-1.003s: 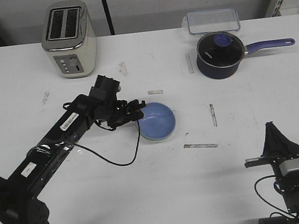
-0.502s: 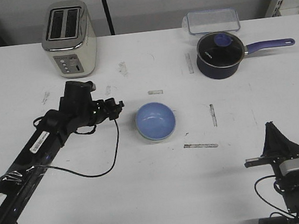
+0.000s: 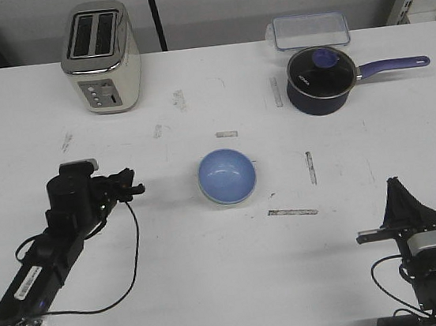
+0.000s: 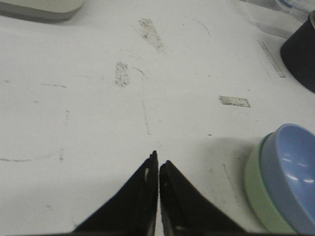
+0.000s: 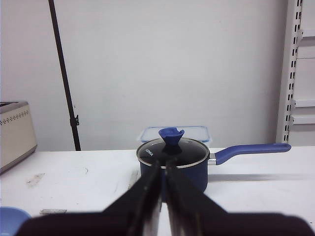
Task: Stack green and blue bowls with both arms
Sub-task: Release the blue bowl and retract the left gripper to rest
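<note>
Periwinkle blue sits inside pale mint green: the blue bowl [image 3: 227, 174] is nested in the green bowl [image 4: 260, 196], whose rim shows just under it, near the middle of the white surface [image 3: 215, 267]. The left tool [image 3: 132, 191] is well apart from the stack, which is on its right, its fingers pressed together with nothing between them. The right tool [image 3: 399, 188] rests at the near right edge, likewise closed and empty, pointing toward the navy saucepan [image 3: 319, 79] at the far side.
</note>
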`<state>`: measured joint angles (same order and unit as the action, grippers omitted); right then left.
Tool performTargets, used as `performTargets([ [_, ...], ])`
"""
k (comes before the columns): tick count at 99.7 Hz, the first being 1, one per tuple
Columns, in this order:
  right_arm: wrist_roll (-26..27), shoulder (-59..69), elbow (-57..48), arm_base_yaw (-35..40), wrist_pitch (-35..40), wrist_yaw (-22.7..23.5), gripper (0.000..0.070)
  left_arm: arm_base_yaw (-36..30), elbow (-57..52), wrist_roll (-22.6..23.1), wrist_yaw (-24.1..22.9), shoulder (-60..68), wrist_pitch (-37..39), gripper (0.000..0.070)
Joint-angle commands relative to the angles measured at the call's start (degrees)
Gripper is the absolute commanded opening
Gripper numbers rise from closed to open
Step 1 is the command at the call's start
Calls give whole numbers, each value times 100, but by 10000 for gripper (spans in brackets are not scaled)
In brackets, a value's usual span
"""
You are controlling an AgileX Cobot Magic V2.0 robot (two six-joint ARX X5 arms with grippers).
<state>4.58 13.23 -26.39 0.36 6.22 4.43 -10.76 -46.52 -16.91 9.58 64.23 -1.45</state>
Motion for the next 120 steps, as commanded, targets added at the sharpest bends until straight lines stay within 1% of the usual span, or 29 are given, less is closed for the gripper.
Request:
performTargets([
  [1,52,-11,-15,4,-42,0,6,109,151,837,-142,-249,223,0],
  [6,52,-11,-15,4,-42,0,6,199,282,1054,-225,-448,289,1],
  [15,52,-11,-15,4,-42,2,6,393,522,1294,-254,-824,439,1],
  [32,52,-11,-15,4,-42,0,6,752,1069,1497,-254,-1576,734,1],
  [43,52,-11,-15,4,-42,0,6,861,1482,1499,-254,-2124,894,1],
  [66,52,-11,-15,4,-42,2,6,925,2229,1495,-256,-3403,850,1],
  [88,52,-11,-15,4,-42,2,6,925,2249,1493,-256,-4435,149,2],
  [120,52,-11,-15,4,-42,0,6,925,2249,1491,-251,-5025,114,2],
])
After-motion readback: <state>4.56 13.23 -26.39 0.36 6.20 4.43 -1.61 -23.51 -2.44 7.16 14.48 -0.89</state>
